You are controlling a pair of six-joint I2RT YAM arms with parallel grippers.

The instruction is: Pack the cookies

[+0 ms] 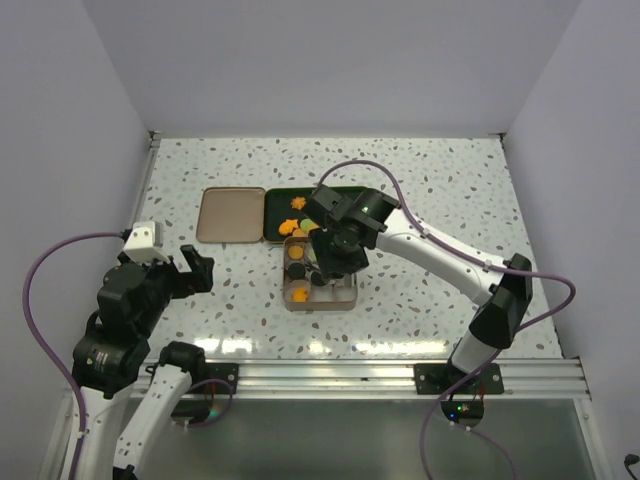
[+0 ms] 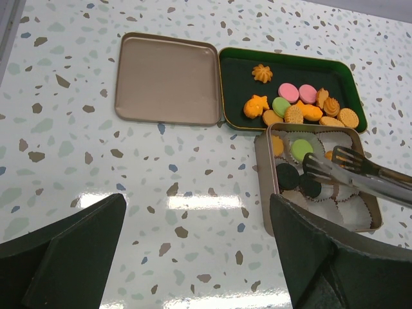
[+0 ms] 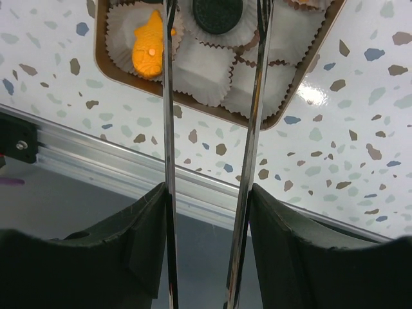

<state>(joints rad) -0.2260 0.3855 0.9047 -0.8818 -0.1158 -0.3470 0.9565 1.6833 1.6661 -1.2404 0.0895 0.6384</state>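
**A:** Where are the cookies (image 2: 288, 92)?

**B:** Most lie flat in the green tray (image 2: 235, 71), crowded toward its right end as the left wrist sees it. A few sit in white paper cups (image 2: 351, 206) in the tan tin (image 2: 261, 164), just beside the tray's near edge: two dark rounds, a green one and some orange.

**A:** Does any of them point somewhere?

**B:** The orange fish (image 3: 149, 48) in the tin does. In the right wrist view its long axis is tilted, one end up-right and the other down-left. I cannot tell which end is the head. The pink and green cookies in the tray are round and point nowhere.

**A:** Any lettering?

**B:** The dark cookie (image 3: 219, 11) has a stamped pattern, too fine to read.

**A:** And the jaws?

**B:** The right jaws are closed part-way on metal tongs (image 3: 168, 116), one tong arm against each side, the two arms apart. The tips hang over the tin, and I cannot tell whether they hold a cookie. The left jaws are spread wide with nothing in them, above the worktop (image 1: 450, 180) and well left of the tin.

**A:** The setting?

**B:** The worktop is white, flecked with grey, blue and brown. A tan lid (image 2: 167, 77) lies just left of the tray. A metal rail (image 1: 350, 375) runs along the near edge, and the walls (image 1: 300, 60) are plain and pale.
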